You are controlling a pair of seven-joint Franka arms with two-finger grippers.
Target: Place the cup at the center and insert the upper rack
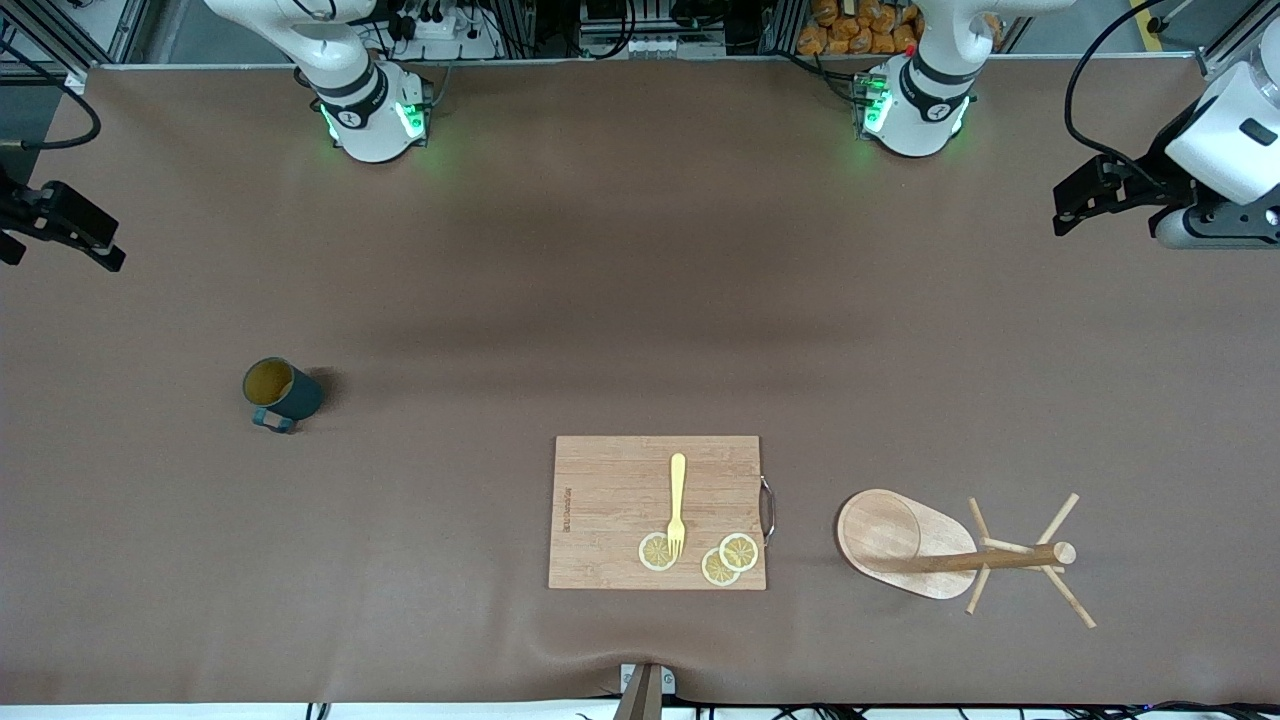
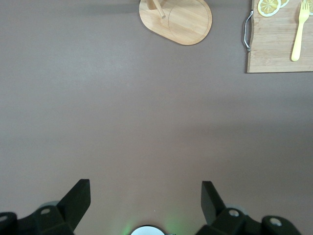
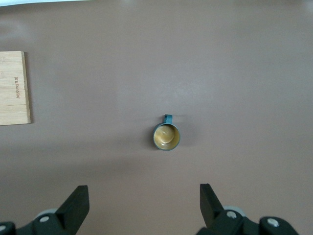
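Observation:
The cup (image 1: 282, 394), dark teal with a tan inside, stands upright on the brown table toward the right arm's end; the right wrist view looks straight down into the cup (image 3: 167, 136). The upper rack (image 1: 905, 545), a light wooden mug tree, stands on its oval base toward the left arm's end, and that base (image 2: 183, 19) shows in the left wrist view. My right gripper (image 3: 144, 191) hangs open and empty high over the table near the cup. My left gripper (image 2: 145, 188) hangs open and empty high over bare table at the left arm's end.
A rectangular wooden cutting board (image 1: 610, 510) lies between cup and rack, near the front edge. It carries a yellow fork (image 1: 677, 505) and three lemon slices (image 1: 738, 551). The board's metal handle (image 2: 247, 32) faces the rack.

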